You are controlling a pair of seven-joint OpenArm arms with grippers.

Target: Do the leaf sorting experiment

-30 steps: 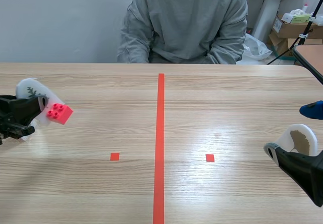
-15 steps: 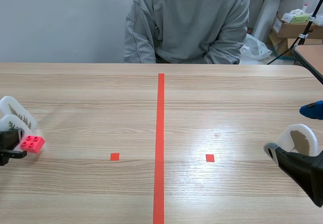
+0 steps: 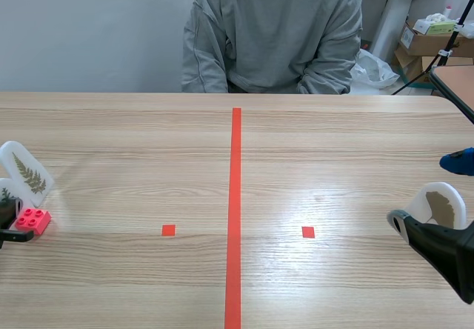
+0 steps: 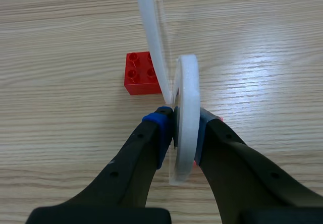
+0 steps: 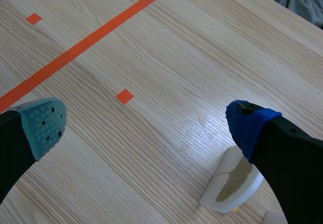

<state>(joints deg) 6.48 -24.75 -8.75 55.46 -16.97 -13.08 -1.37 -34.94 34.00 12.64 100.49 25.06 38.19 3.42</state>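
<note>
White plastic leaf tile [image 4: 185, 82], seen edge-on, pinched between the pads of the left gripper [image 4: 181, 124]. This is at the far left of the table [image 3: 333, 144], on the near side.

- A fern tile [image 3: 26, 175] stands just beyond it, and the two edges touch at the gripper's tips.
- A red brick [image 4: 141, 73] sits against them. I cannot tell which tile it carries.
- The right gripper [image 5: 146, 125] is at the right edge, fingers spread wide and holding nothing.
- A brown-leaf tile [image 5: 229, 186] stands just beside its blue-padded finger.
- A person [image 3: 274, 32] sits at the far side, hands out of sight.

Risks as I judge them:
- The two left tiles are in contact, so any twist or sideways drift on release could tip the fern tile over.
- The grip is on a thin, smooth edge, so the tile may pivot or slip between the pads.
- If the brick is only loosely seated, it could drop off or skid.
- On the right, the open finger is close enough that a careless move would nudge the brown-leaf tile.

Against a second ago:
- The left gripper has drawn back to the left and nearer. The brick and the held tile have come with it, from farther right and farther off.
- The brick now sits low on the wood.
- The fern tile shows in full.
- The right gripper and its tile are unchanged.
- The person has shifted slightly.
</note>
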